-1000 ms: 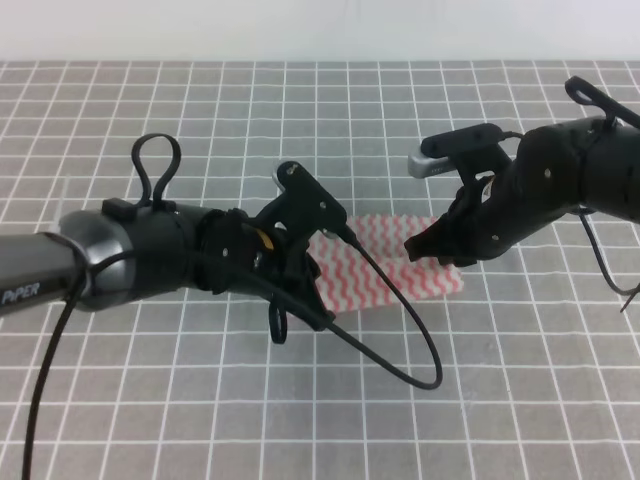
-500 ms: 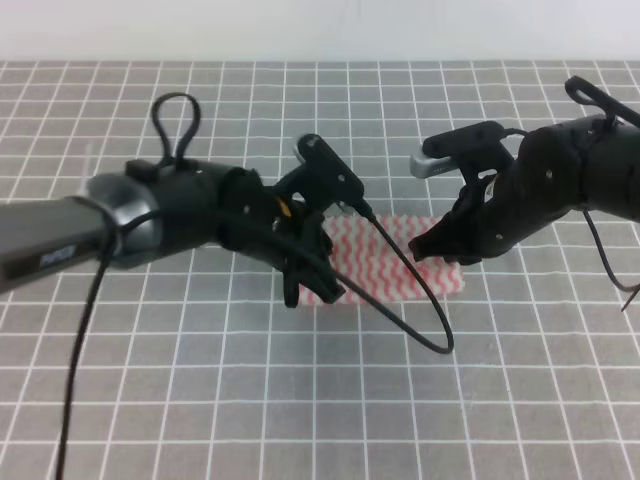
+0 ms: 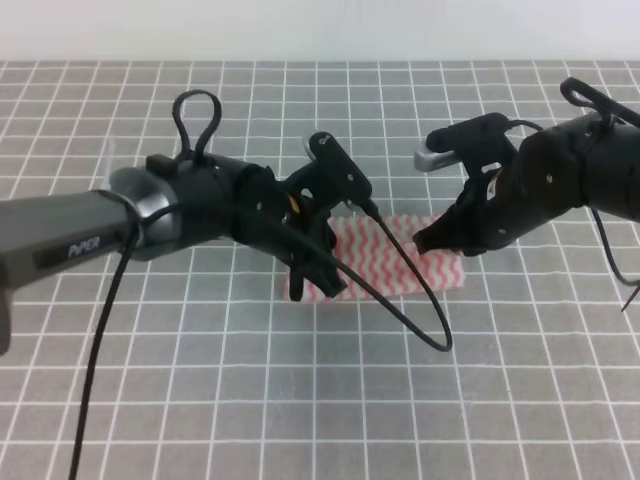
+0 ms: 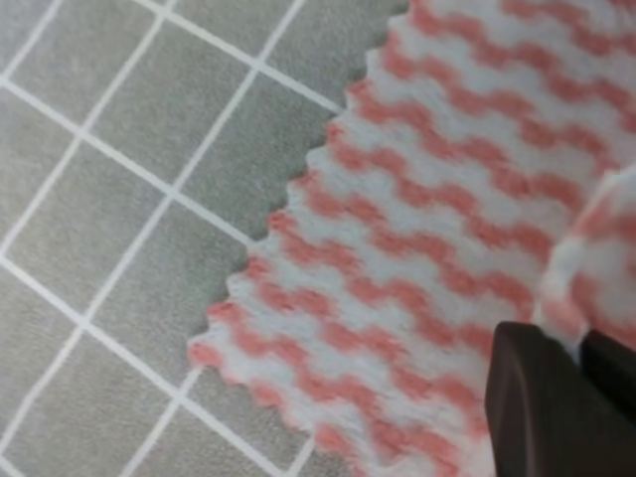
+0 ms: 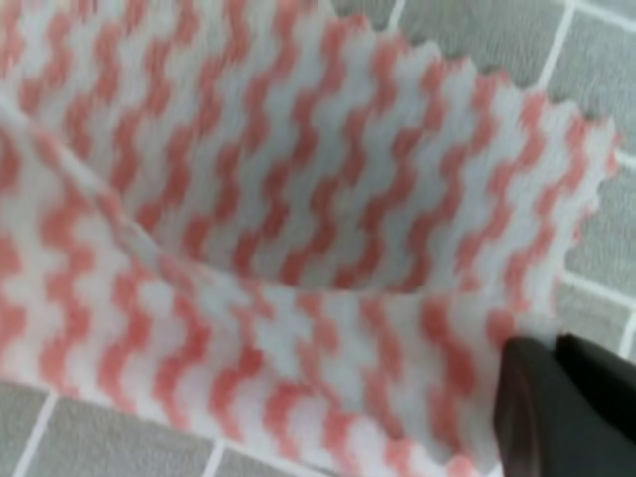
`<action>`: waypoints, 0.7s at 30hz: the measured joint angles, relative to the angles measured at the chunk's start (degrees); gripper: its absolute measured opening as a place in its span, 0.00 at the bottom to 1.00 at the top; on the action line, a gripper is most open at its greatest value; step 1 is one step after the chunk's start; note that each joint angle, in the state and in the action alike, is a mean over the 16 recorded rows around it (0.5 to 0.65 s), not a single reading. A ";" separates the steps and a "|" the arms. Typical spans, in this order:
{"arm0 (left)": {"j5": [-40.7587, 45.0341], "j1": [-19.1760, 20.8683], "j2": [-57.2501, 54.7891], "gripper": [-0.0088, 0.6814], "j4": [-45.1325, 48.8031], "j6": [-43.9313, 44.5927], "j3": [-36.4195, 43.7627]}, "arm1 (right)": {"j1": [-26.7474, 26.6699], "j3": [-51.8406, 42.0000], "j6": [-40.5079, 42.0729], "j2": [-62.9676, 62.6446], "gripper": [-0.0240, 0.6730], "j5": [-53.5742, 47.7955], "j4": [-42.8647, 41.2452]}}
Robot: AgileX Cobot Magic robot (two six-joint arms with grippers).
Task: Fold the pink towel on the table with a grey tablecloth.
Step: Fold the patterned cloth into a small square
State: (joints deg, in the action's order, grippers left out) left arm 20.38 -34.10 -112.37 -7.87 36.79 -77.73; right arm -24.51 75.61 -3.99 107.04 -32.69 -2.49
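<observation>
1. The worktop (image 3: 120, 400) is covered in grey cloth with a thin white grid, and it fills the exterior high view up to a pale strip along the far edge.
2. The pink towel (image 3: 400, 262) lies near the middle of the worktop, a little toward the right edge. It shows pink-and-white zigzag stripes and serrated edges.
3. The left end effector (image 3: 318, 285) is down at the towel's near-left corner, and the arm reaches in from the left edge.
4. In the left wrist view the dark fingertips (image 4: 542, 397) are closed together with a bunched fold of towel (image 4: 417, 229) pinched at them. The rest of the cloth lies flat on the grid.
5. The right end effector (image 3: 428, 240) sits at the towel's right side, toward the far edge.
6. In the right wrist view its fingertips (image 5: 556, 397) are pressed shut on the towel's (image 5: 298, 199) edge. A raised layer of cloth curls over the layer beneath.
7. A black cable (image 3: 420, 320) loops from the left arm across the towel onto the worktop.
</observation>
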 joint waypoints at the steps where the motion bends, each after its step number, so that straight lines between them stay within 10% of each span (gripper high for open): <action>1: -0.20 0.00 -0.17 0.01 0.13 -0.16 -0.09 | 0.00 0.00 -0.15 0.00 0.01 0.27 -0.23; 21: -2.20 0.08 -2.38 0.01 0.35 -2.35 -1.37 | 0.01 -0.03 -0.48 -0.04 0.01 4.29 -1.55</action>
State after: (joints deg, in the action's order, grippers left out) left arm 18.18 -34.02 -114.75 -7.53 34.44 -79.10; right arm -24.50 75.57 -4.47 107.00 -28.40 -4.04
